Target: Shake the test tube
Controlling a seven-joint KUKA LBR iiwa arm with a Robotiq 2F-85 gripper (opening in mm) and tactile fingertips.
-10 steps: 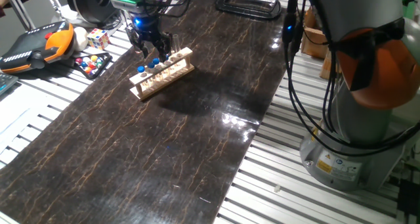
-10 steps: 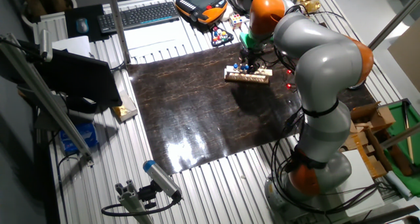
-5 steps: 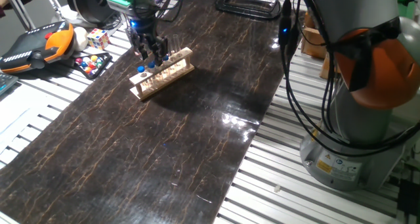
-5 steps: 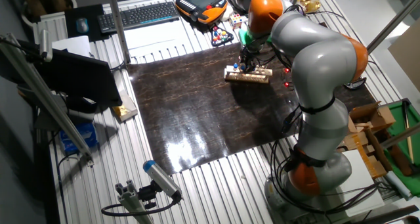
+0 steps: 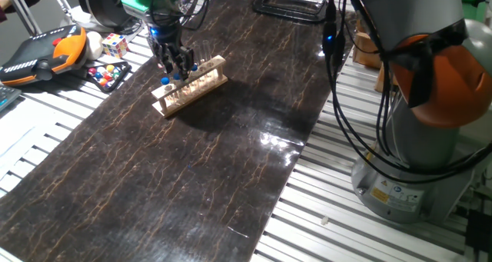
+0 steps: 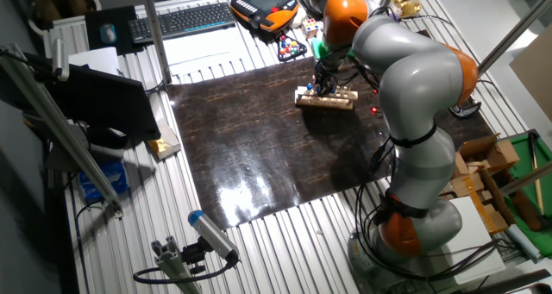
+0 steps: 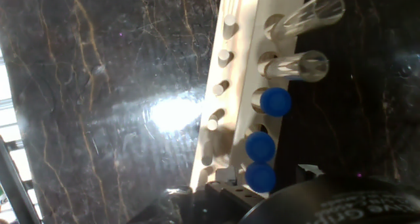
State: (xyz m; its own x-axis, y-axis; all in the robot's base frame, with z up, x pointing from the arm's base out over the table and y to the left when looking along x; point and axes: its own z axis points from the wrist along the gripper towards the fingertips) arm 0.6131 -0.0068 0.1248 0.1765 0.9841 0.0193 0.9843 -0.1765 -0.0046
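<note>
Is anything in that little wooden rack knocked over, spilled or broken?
Nothing stands out. The pale wooden rack sits flat on the dark mat, its three blue-capped clear tubes and two taller uncapped clear tubes seated in their holes.

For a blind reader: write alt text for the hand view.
Looking down on a wooden rack on a dark marbled mat: three blue-capped test tubes stand in a row, two taller uncapped clear tubes beyond them. The hand's dark body fills the bottom edge.

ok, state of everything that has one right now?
tool: low over the rack, open, how far and whether closing unclear
blue-capped test tubes: three, capped, seated in rack
uncapped clear tubes: two, open-topped, in rack
wooden rack: upright on the dark mat
</note>
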